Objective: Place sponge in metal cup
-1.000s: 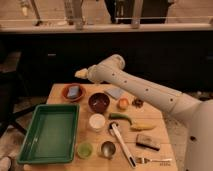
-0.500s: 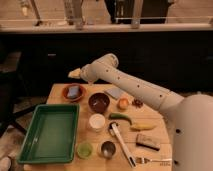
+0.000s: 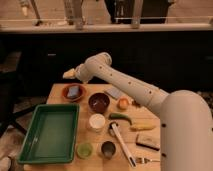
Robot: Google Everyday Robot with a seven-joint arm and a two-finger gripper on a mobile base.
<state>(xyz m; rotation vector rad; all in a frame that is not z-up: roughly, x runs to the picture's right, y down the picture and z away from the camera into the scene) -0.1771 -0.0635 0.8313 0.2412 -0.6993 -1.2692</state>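
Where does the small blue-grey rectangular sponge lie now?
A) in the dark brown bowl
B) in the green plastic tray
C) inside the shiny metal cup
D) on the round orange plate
D: the small blue-grey rectangular sponge lies flat on the round orange plate, and the open claw hovers above the plate's far edge, holding nothing.

The hand (image 3: 70,73) hangs by the table's (image 3: 84,111) far-left corner, just behind the plate (image 3: 64,95), and shows only as a pale tip. The arm (image 3: 185,130) hides the table's right edge. The picture's bottom edge cuts off the table's front.
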